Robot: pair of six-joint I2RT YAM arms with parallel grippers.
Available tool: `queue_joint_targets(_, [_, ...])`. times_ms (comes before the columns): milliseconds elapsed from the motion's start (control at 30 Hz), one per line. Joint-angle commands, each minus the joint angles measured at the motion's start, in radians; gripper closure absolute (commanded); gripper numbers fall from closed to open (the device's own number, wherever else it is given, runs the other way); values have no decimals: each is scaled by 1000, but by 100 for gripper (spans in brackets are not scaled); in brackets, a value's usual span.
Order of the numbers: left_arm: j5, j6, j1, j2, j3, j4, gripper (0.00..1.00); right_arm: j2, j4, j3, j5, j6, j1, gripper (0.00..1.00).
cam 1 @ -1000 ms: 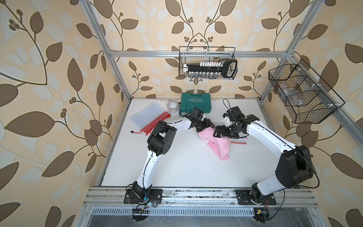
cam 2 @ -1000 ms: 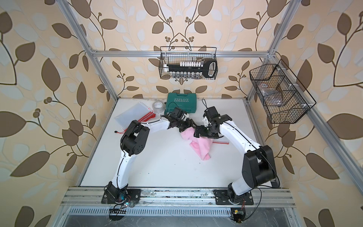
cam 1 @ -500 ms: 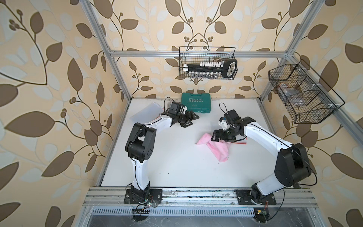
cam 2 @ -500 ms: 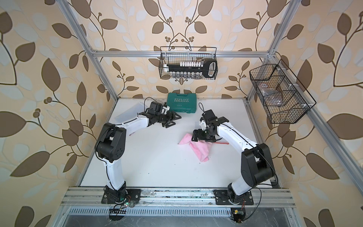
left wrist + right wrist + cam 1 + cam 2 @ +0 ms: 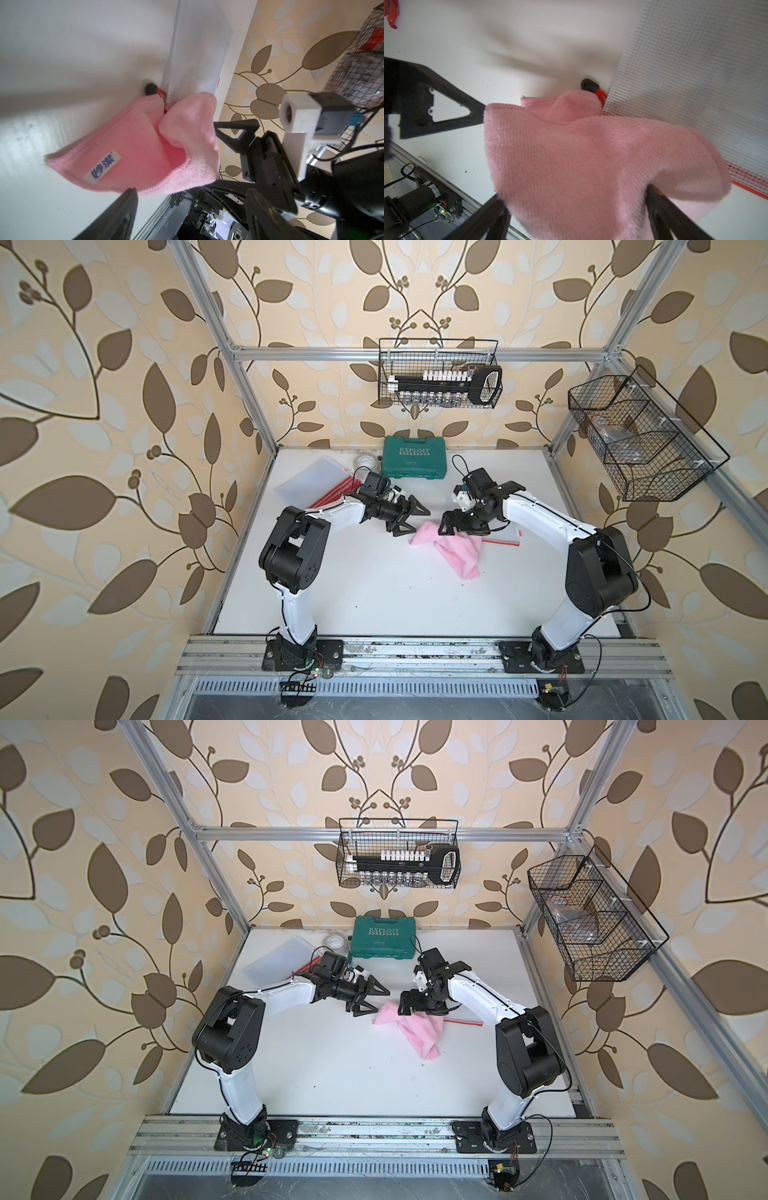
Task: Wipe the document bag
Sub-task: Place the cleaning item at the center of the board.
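Note:
A pink cloth (image 5: 453, 549) (image 5: 415, 1029) lies crumpled on the white table, covering the near left corner of the document bag (image 5: 505, 536). This bag is translucent mesh (image 5: 695, 83) (image 5: 193, 52) with a red edge and a black zipper pull (image 5: 588, 85). My right gripper (image 5: 457, 529) (image 5: 417, 1009) (image 5: 575, 201) is open and low over the cloth (image 5: 591, 162). A raised fold sits between its wide-spread fingers. My left gripper (image 5: 411, 519) (image 5: 372, 1001) (image 5: 192, 193) is open and empty. It hangs just left of the cloth (image 5: 133, 149) and points at it.
A green tool case (image 5: 417, 457) and a tape roll (image 5: 365, 462) stand at the back. A pile of other bags with red zips (image 5: 309, 479) lies at the back left, behind the left arm. Wire baskets hang on the back wall (image 5: 440, 377) and the right wall (image 5: 640, 439).
The left gripper let go at the cloth, swung back left, then returned beside it with jaws wider. The right gripper moved left and nearer over the cloth, which slid slightly left.

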Motion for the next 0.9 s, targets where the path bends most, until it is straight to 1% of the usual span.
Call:
queue_joint_targets(0, [40, 50, -32, 28, 68, -55, 17, 20, 2, 38, -11, -11, 7, 6])
queue_joint_targets(33, [44, 50, -37, 45, 77, -59, 17, 19, 3, 43, -13, -10, 7, 6])
queue_joint_targets(100, [52, 50, -45, 77, 97, -83, 21, 22, 0, 56, -15, -8, 7, 6])
queue_joint_targets(133, [52, 74, -45, 87, 97, -89, 24, 22, 0, 60, -15, -8, 6, 6])
queue_joint_targets(233, [49, 84, -45, 106, 96, -101, 36, 19, -3, 70, -23, -6, 8, 6])
queue_joint_targets(267, [53, 82, -46, 114, 95, -101, 46, 18, -3, 71, -27, -4, 8, 6])
queue_joint_targets(333, [41, 90, -47, 118, 93, -114, 75, 13, -6, 71, -27, -3, 7, 6])
queue_joint_targets(400, [31, 104, -45, 117, 95, -132, 99, 6, -12, 71, -26, -3, 7, 5])
queue_joint_targets(500, [-3, 131, -35, 92, 83, -164, 100, -10, -30, 70, -13, -7, 5, 2])
queue_joint_targets(567, [-27, 183, -21, 74, 87, -238, 100, -26, -44, 68, 28, -2, -2, 2])
queue_joint_targets(633, [-66, 259, 6, 38, 78, -341, 100, -41, -41, 56, 24, 7, -43, 2])
queue_joint_targets(700, [-99, 327, 45, -23, 18, -413, 100, -44, -28, 46, 18, 15, -102, 2])
queue_joint_targets(800, [-127, 402, 100, -93, -73, -485, 100, 1, -16, 62, 90, 13, -147, 2])
queue_joint_targets(867, [-170, 452, 109, -115, -98, -540, 100, 67, -23, 99, 146, 13, -159, 3])
